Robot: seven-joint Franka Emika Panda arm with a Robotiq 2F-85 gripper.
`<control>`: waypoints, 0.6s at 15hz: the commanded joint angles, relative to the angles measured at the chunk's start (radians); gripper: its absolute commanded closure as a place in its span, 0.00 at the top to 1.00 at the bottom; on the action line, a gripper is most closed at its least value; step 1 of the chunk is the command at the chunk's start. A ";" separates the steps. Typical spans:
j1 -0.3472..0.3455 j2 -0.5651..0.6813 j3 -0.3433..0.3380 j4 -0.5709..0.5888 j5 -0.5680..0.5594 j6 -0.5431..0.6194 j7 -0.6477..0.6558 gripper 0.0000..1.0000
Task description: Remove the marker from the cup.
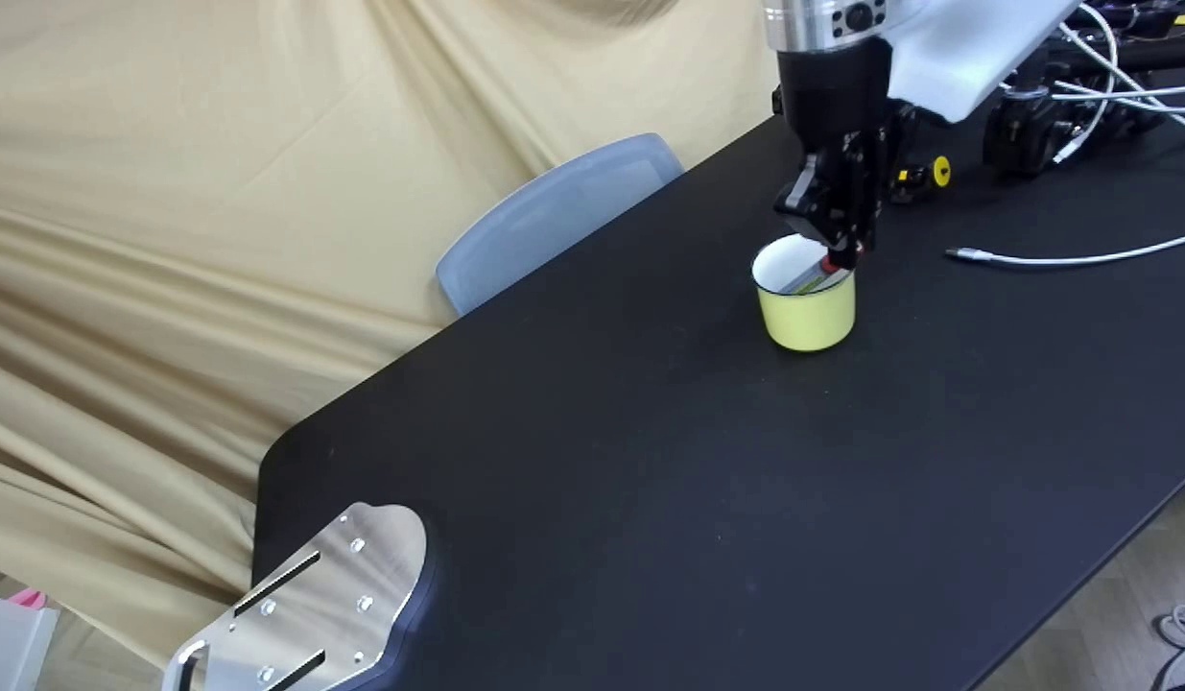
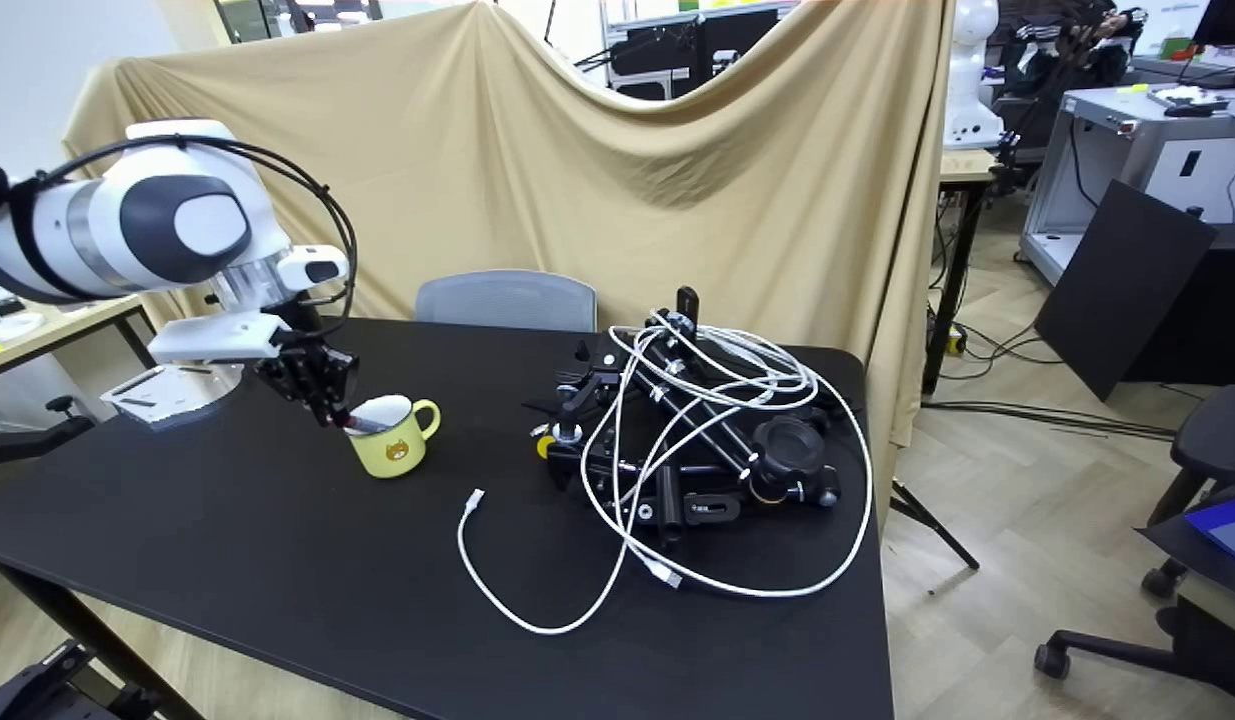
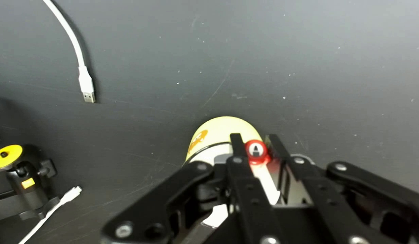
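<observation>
Claw [image 3: 254, 139], black table [image 2: 327, 580], beige drape [image 2: 547, 170]

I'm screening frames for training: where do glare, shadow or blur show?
In the wrist view, the table pales to grey at upper right, and the USB plug throws a shadow on its right; in an exterior view, the metal plate has a bright sheen, and the marker looks soft.

Black A-shaped sign [image 3: 256, 151], on white, at the end of the red marker [image 3: 259, 161]
</observation>
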 commanded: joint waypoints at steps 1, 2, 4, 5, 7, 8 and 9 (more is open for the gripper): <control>0.010 -0.142 0.000 -0.048 0.004 -0.093 -0.012 0.05; 0.011 -0.172 -0.001 -0.053 -0.008 -0.114 -0.002 0.05; 0.007 -0.233 0.000 -0.065 -0.029 -0.146 0.012 0.05; 0.002 -0.259 0.000 -0.071 -0.047 -0.157 0.025 0.05; -0.016 -0.303 0.000 -0.085 -0.096 -0.162 0.061 0.05; -0.026 -0.321 0.001 -0.092 -0.118 -0.161 0.076 0.05; -0.039 -0.339 0.001 -0.103 -0.143 -0.156 0.100 0.05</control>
